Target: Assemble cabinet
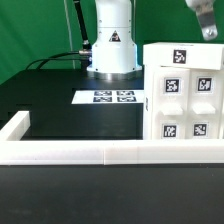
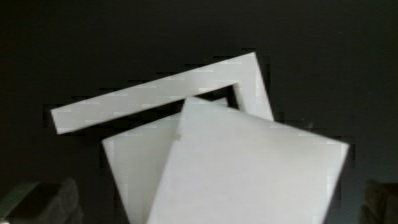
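Note:
The white cabinet (image 1: 185, 100) stands on the black table at the exterior view's right, an upright boxy unit with several black-and-white tags on its top and front blocks. My gripper (image 1: 208, 24) hangs above its top at the upper right corner of that view, apart from it. In the wrist view the cabinet (image 2: 231, 160) fills the middle, seen from above, with a white frame edge (image 2: 160, 95) around a dark opening. My dark fingertips (image 2: 39, 203) show at the two lower corners, wide apart, with nothing between them.
The marker board (image 1: 112, 97) lies flat on the table in front of the robot base (image 1: 110, 50). A low white border wall (image 1: 80, 152) runs along the front and turns back at the exterior view's left (image 1: 15, 125). Cables trail behind the base.

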### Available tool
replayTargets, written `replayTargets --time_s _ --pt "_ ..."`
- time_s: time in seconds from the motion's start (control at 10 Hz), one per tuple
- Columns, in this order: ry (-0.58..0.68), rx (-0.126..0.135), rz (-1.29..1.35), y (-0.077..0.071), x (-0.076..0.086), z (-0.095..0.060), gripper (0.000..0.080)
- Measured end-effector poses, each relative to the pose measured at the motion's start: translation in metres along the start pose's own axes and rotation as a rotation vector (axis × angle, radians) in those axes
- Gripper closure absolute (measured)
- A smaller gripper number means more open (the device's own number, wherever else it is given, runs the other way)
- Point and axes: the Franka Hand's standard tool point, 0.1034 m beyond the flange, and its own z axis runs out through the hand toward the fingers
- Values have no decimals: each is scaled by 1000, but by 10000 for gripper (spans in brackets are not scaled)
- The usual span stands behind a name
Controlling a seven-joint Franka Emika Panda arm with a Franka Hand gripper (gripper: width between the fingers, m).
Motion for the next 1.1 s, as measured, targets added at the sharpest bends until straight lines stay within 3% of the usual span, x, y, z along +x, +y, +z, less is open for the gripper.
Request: replayTargets --time_s 0.1,0.4,0.5,0.7,1.1 --pt "-11 9 -3 -2 -3 -5 0" --pt "-8 1 -76 -1 -3 -3 2" --pt "10 -50 -255 3 -5 -2 2" --pt "16 -73 -580 -1 -10 -2 2" --pt "9 -148 -1043 4 -17 0 2"
